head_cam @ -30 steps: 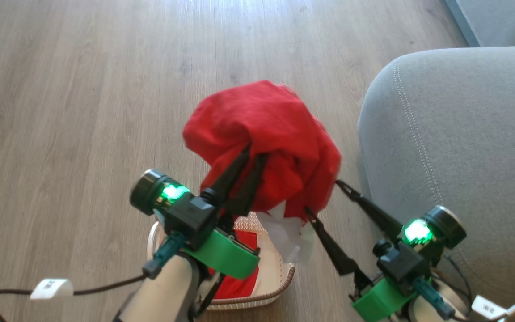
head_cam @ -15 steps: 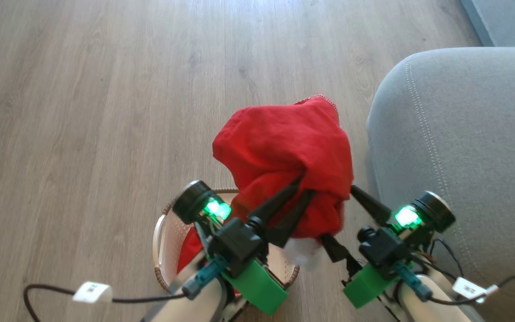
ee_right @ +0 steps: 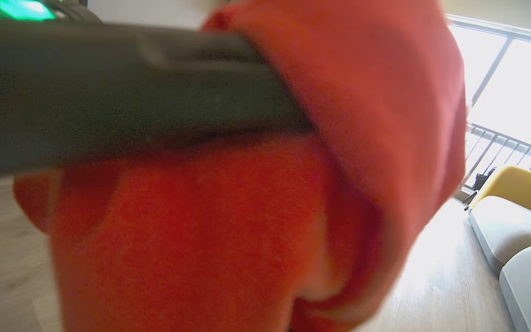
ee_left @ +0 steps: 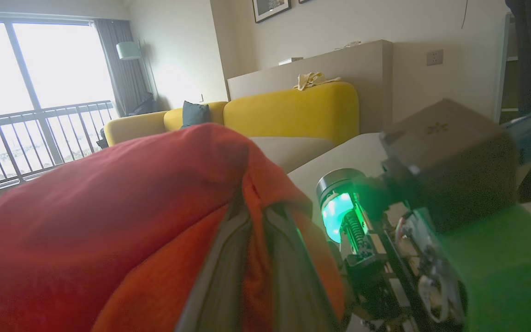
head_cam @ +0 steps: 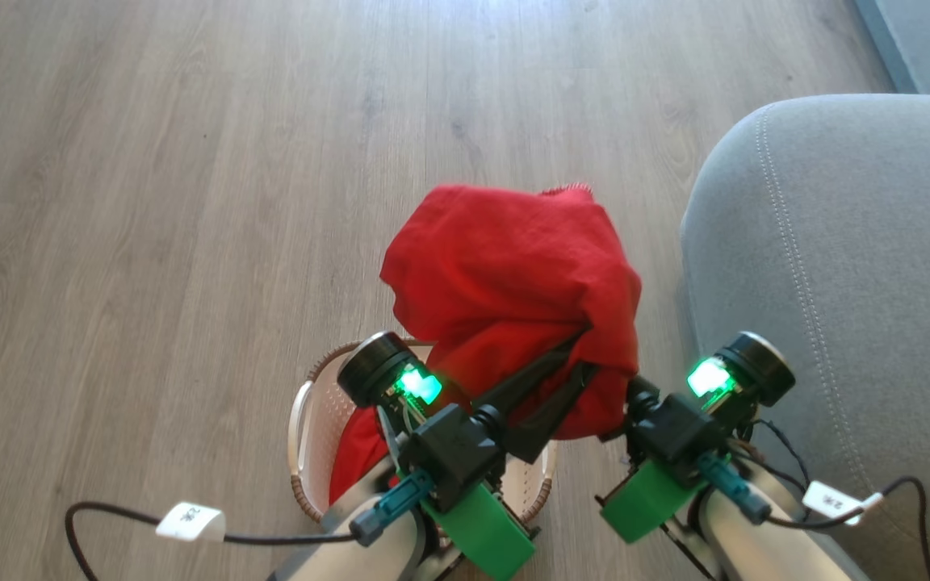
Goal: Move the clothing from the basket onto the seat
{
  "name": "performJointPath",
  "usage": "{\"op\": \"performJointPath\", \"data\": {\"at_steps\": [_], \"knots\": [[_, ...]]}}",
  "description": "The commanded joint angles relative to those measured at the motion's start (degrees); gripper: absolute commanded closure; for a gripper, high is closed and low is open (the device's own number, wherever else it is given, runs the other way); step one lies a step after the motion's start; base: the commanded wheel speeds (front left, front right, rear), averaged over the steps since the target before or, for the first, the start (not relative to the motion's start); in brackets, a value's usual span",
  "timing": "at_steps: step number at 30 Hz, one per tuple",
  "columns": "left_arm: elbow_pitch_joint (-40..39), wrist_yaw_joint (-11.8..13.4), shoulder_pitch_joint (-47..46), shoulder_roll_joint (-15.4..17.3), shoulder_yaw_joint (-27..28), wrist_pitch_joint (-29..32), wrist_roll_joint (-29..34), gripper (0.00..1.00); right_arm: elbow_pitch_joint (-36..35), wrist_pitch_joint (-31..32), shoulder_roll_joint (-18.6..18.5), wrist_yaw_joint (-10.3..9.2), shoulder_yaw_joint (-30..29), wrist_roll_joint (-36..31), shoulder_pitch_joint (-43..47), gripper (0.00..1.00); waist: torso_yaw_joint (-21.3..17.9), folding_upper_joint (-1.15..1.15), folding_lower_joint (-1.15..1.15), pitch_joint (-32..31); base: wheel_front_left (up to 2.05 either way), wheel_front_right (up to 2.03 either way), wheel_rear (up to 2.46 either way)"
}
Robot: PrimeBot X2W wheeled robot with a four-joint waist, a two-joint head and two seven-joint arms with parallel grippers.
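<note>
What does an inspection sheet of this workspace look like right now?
Surface: wood-look floor.
Job's things: lifted red garment held up over the basket; second red garment inside it; grey seat on the right, no clothing on the part seen.
Clutter: nothing seen.
Grippers: left gripper shut on the lifted red garment; right gripper fingers hidden behind it, state unclear.
Cables: left black cable and right black cable, each tagged.
Surroundings: yellow sofa, window with railing.
</note>
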Motion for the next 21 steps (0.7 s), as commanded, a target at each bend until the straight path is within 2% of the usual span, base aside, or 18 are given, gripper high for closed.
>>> {"op": "performJointPath", "data": {"at_steps": [1,11,12,14,21], "knots": [[-1.92,-0.23,-2.82,-0.19,1.34,-0.29,-0.60,1.00,-2.68,-0.12,1.22,0.39,-0.30,0.78,-1.60,1.00,0.30,0.00,0.00,0.01,0.00,0.00,0.00],[-1.51,0.19,-2.32,-0.19,1.66,-0.29,-1.98,1.00,-6.20,-0.12,4.87,0.39,-7.38,6.21,-0.15,1.00,1.27,0.00,0.00,-0.23,0.00,0.00,0.00],[-1.58,0.58,-2.27,-0.19,1.96,-0.29,-2.15,0.69,-6.47,-0.12,5.11,0.39,-7.80,6.75,0.03,1.00,1.28,0.00,0.00,-0.30,0.00,0.00,0.00],[-1.59,0.89,-2.25,-0.19,2.19,-0.29,-2.14,0.00,-6.89,-0.12,5.39,0.39,-8.31,7.51,0.34,1.00,1.25,0.00,0.00,-0.42,0.00,0.00,0.00],[-2.09,1.82,-1.92,-0.19,2.94,-0.29,-2.42,0.00,-7.24,-0.12,5.67,0.39,-9.39,8.14,0.99,1.00,1.17,0.00,0.00,-0.70,0.00,0.00,0.00]]}}
